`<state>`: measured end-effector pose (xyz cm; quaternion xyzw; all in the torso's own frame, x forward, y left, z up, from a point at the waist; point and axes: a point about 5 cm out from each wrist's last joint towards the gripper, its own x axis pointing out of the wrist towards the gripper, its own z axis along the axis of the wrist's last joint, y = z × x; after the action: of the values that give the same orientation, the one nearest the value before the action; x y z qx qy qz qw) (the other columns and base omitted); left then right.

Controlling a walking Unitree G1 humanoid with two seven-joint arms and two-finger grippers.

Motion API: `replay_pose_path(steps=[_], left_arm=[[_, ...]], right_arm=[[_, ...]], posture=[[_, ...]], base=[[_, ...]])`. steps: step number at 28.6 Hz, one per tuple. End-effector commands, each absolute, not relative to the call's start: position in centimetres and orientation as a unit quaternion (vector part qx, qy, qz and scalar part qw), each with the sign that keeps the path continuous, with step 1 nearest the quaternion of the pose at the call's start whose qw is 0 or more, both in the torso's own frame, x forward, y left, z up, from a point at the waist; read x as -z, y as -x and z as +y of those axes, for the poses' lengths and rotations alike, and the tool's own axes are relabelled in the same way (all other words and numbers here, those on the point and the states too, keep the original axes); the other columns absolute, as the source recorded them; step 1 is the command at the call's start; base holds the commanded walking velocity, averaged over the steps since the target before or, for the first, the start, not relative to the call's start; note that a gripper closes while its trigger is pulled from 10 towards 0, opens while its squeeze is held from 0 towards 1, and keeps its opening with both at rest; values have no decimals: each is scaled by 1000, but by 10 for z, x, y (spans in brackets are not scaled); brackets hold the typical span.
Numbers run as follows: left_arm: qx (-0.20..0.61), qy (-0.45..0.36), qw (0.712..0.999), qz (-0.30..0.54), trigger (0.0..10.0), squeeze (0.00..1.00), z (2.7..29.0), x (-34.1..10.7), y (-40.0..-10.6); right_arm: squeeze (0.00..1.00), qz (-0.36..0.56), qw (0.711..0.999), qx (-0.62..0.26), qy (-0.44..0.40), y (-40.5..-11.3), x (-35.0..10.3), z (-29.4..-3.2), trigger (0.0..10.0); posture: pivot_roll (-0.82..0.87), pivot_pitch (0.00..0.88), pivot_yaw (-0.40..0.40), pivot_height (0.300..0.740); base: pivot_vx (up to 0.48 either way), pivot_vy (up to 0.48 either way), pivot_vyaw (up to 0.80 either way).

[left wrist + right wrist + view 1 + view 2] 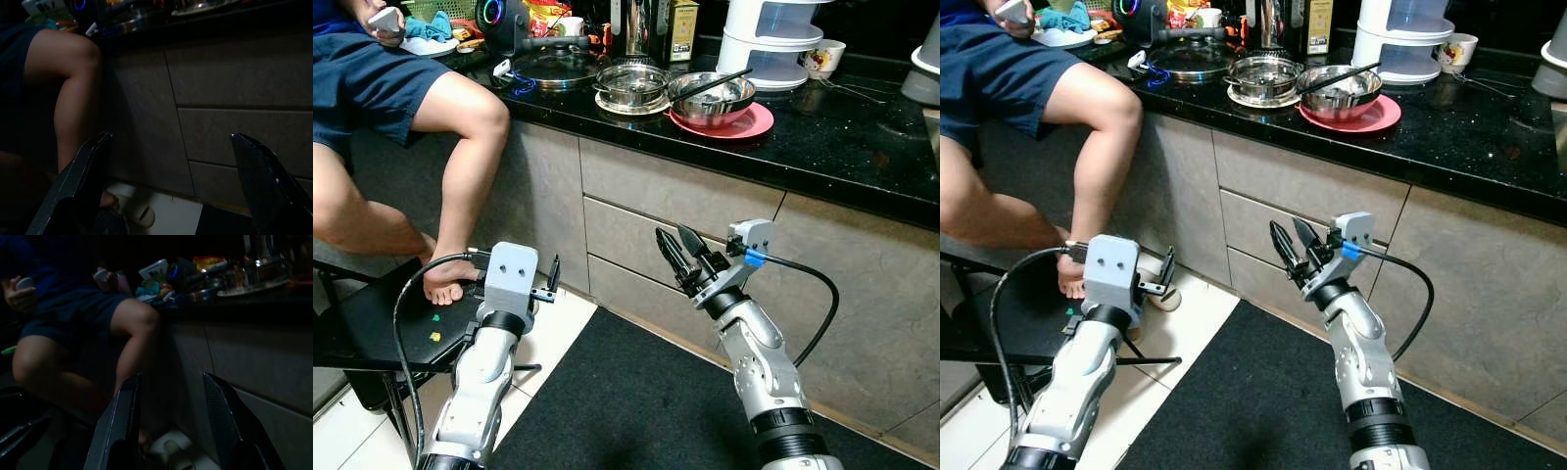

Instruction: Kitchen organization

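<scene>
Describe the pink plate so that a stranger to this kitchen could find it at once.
Look along the black stone counter, near its front edge. The round pink plate lies under a shiny steel bowl, beside a steel pot. It is the only pink dish there.

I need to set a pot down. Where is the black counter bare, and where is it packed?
Bare: the counter right of the pink plate, in front of the white steamer. Crowded: from the steel bowl leftward past the pans toward the seated person.

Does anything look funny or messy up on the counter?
Yes. A person sits on the black counter among the dishes, one foot on a stool. A steel bowl with a utensil in it rests on a pink plate. Nothing looks spilled.
</scene>
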<state>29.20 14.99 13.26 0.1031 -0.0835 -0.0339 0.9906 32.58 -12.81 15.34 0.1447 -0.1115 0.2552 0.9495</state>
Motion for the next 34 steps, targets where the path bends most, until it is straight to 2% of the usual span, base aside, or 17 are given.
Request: replay_pose_path(steps=[1, 25, 34], left_arm=[[31, -99, 991, -86, 10000, 0, 153, -135, -291], [53, -88, 990, -97, 10000, 0, 146, -146, -282], [60, -87, 990, -93, 10000, 0, 144, -145, -280]], right_arm=[[0, -128, 943, -269, -148, -327, -165, -126, 10000], [0, -205, 914, -311, -163, -326, -228, -114, 10000], [0, -204, 911, -319, -162, -324, -231, -111, 10000]], posture=[[43, 24, -6, 740], [51, 30, -12, 740], [53, 31, -12, 740]], base=[[270, 0, 0], [276, 0, 0], [277, 0, 0]])
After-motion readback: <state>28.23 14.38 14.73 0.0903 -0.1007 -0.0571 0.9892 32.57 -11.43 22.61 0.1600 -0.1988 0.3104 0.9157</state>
